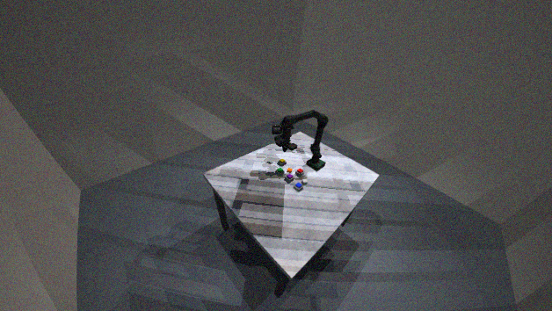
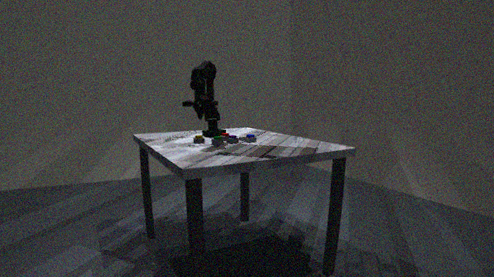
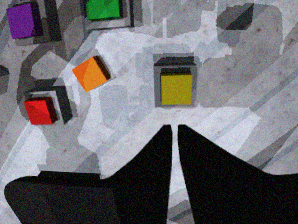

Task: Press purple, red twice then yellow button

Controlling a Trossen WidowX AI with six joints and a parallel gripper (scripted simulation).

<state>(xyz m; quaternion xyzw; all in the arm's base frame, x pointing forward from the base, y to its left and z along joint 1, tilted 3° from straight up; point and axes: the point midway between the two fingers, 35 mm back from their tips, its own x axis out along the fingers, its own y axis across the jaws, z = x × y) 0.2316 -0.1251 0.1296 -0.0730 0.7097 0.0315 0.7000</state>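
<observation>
- Five buttons in grey housings sat on the table (image 1: 308,228), all gathered near the arm's base: yellow button (image 3: 177,88), green button (image 3: 103,0), purple button (image 3: 21,20), red button (image 3: 40,111), and a blue button (image 1: 298,185) that showed only in the room views.
- One orange block (image 3: 89,74) lay loose between the red and green buttons, tilted on the wrist picture and touching neither.
- Each coloured cap was seated inside its own grey housing; no housing held anything else.
- The tool (image 3: 174,129) was clenched, its two dark fingers nearly together with only a thin slit between them, and nothing was gripped.
- In the wrist view the fingertips pointed at the yellow button, which lay just ahead of them; a strip of table showed between tips and housing, so they were apart.
- The top view showed the tool (image 1: 286,146) raised above the table, back from the button cluster, with the yellow button (image 1: 281,162) nearest it.
- The purple button (image 1: 289,177) sat between the green button (image 1: 279,170) and the blue one; the red button (image 1: 300,171) was beside it, toward the arm's base.
- The green button's upper part was cut off by the wrist picture's edge.
- In the exterior view the buttons were tiny, dim specks, and the arm (image 2: 203,94) was a dark shape; the tool's fingers could not be made out there.
- A small pale object near the red button in the top view was too small to identify.
</observation>
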